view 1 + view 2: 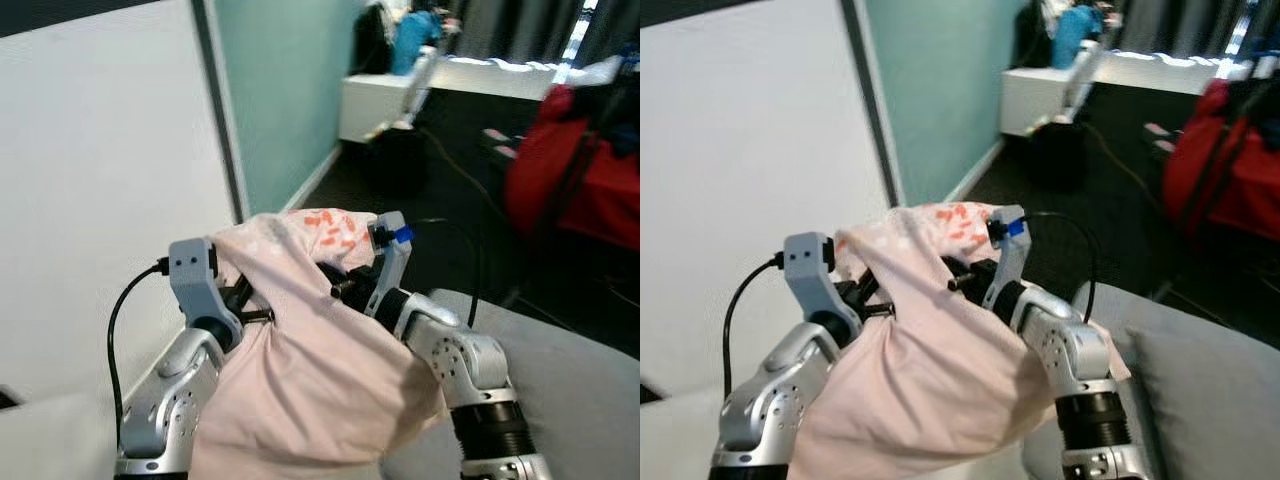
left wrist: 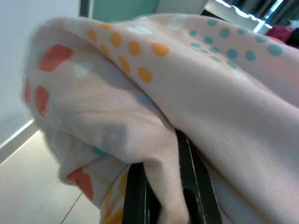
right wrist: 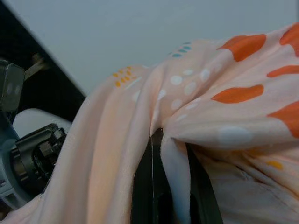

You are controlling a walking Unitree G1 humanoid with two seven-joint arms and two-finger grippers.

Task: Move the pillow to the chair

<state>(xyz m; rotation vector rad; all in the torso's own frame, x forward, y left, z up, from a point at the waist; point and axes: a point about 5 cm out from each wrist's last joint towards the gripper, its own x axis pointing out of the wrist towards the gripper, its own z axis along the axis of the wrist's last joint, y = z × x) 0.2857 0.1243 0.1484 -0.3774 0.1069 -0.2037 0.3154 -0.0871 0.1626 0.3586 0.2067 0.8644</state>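
A pale pink pillow (image 1: 300, 360) with orange, teal and white dots hangs in the air between my two arms, in front of my chest. At its left side my left gripper (image 1: 256, 303) is shut on a fold of the cloth, which is pinched between the black fingers (image 2: 138, 196). My right gripper (image 1: 343, 287) is shut on the pillow's upper right part; the fabric bunches over its fingers (image 3: 144, 186). Both sets of fingertips are buried in cloth. The grey chair (image 1: 585, 390) lies low to my right, its cushion just beside my right forearm.
A white wall (image 1: 100, 160) stands close on my left, with a teal wall (image 1: 285, 90) beyond it. A red bag (image 1: 580, 180) sits on the dark floor to the right. At the back is a white bench (image 1: 380, 100), and a cable (image 1: 470, 180) runs across the floor.
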